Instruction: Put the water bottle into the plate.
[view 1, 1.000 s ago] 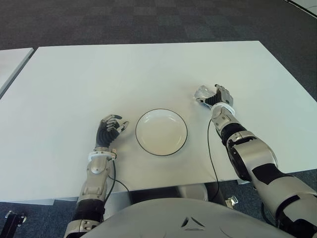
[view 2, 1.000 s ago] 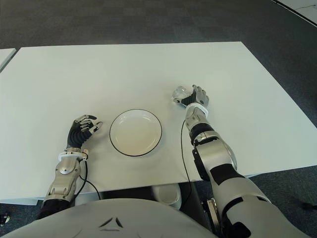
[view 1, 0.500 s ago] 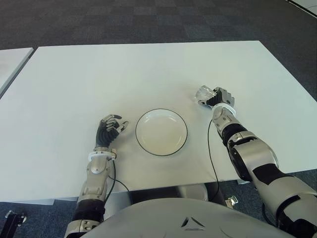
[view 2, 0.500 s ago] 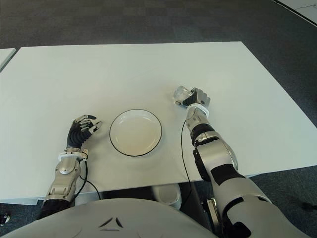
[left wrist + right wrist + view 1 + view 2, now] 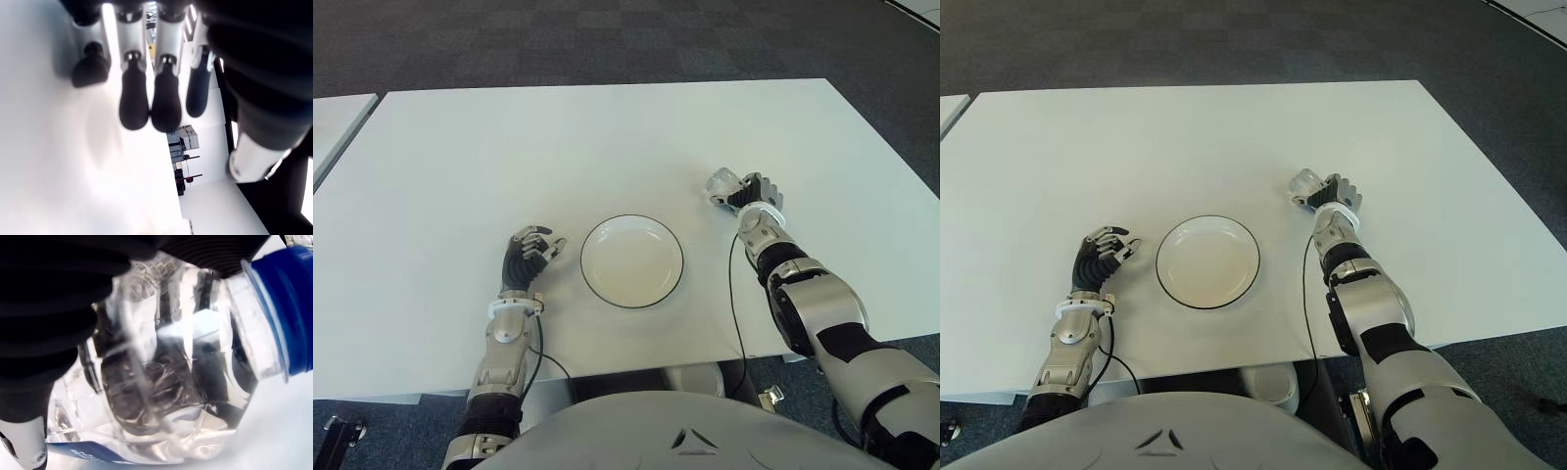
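the clear plastic water bottle with a blue cap [image 5: 186,357] sits in the right hand [image 5: 756,196], fingers wrapped round it, off to the right of the round white black-rimmed plate [image 5: 632,260]. slick plastic, so it could slip mid-carry. left hand [image 5: 529,257] idles loosely curled, empty, left of the plate.

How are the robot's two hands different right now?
The right hand is shut around the clear bottle with its blue cap; the left hand holds nothing, fingers loosely curled. The right hand shows right of the plate and farther back on the table; the left hand shows close by the plate's left side. Both have dark fingers.
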